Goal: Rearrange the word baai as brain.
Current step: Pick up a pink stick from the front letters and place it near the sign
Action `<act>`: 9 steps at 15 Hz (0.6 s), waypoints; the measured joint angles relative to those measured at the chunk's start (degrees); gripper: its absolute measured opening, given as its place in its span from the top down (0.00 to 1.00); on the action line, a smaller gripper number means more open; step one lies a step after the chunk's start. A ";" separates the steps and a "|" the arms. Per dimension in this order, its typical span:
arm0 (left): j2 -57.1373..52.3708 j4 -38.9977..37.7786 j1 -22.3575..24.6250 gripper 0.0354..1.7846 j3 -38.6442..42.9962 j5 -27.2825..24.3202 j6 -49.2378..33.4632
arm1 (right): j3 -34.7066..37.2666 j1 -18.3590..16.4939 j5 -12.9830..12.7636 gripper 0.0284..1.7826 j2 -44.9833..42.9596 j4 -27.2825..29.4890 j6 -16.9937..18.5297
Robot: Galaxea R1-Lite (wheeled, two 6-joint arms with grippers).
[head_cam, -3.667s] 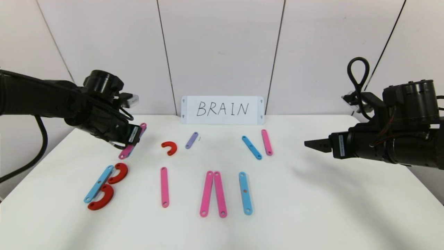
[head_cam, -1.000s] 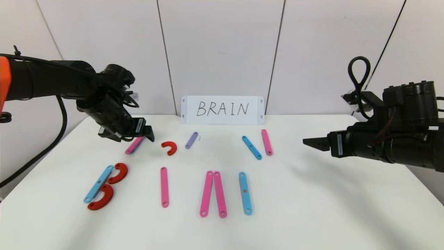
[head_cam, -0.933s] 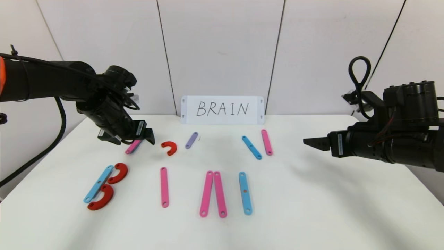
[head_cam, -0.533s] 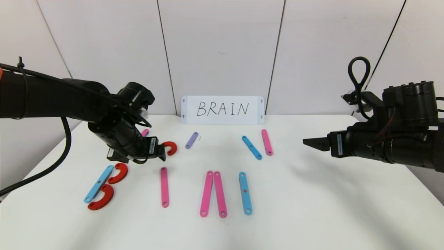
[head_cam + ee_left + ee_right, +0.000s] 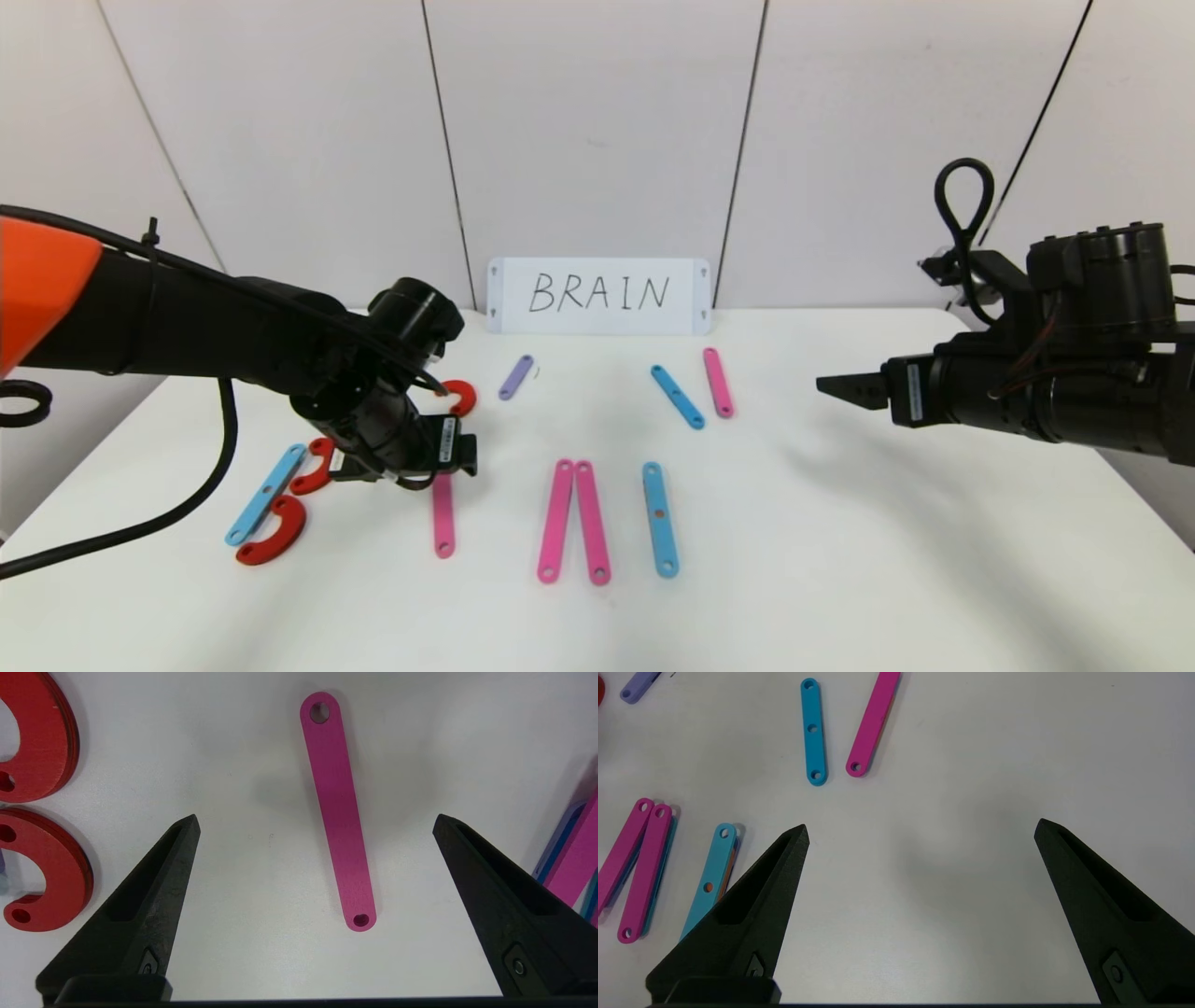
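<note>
The word lies flat on the white table. At the front left a blue strip (image 5: pixel 266 495) with two red arcs (image 5: pixel 275 534) makes a B. Then come a single pink strip (image 5: pixel 443 518), two pink strips (image 5: pixel 574 523) joined at the far end, and a blue strip (image 5: pixel 659 518). My left gripper (image 5: pixel 459 462) is open and empty, low over the far end of the single pink strip. In the left wrist view that strip (image 5: pixel 338 812) lies between the spread fingers of the left gripper (image 5: pixel 315 819). My right gripper (image 5: pixel 826 385) hovers open and empty at the right, as the right wrist view (image 5: pixel 922 828) also shows.
In the back row lie a red arc (image 5: pixel 459 397), a short purple strip (image 5: pixel 515 376), a blue strip (image 5: pixel 678 397) and a pink strip (image 5: pixel 718 382). A white card reading BRAIN (image 5: pixel 598 296) leans on the wall. The left arm hides the table's back left.
My left arm has swung from the pink strip at the back left toward the front and right. It now hangs over the single pink strip. The right arm has not moved.
</note>
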 joint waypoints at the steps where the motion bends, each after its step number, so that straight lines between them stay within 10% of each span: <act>1: 0.29 -0.13 -0.02 0.02 0.39 -0.09 -0.07 | 0.02 0.02 0.02 0.05 0.00 0.00 0.00; 9: 2.63 -1.60 -0.09 0.13 1.13 -0.24 -0.82 | 0.02 -0.02 0.02 0.05 -0.13 0.02 -0.01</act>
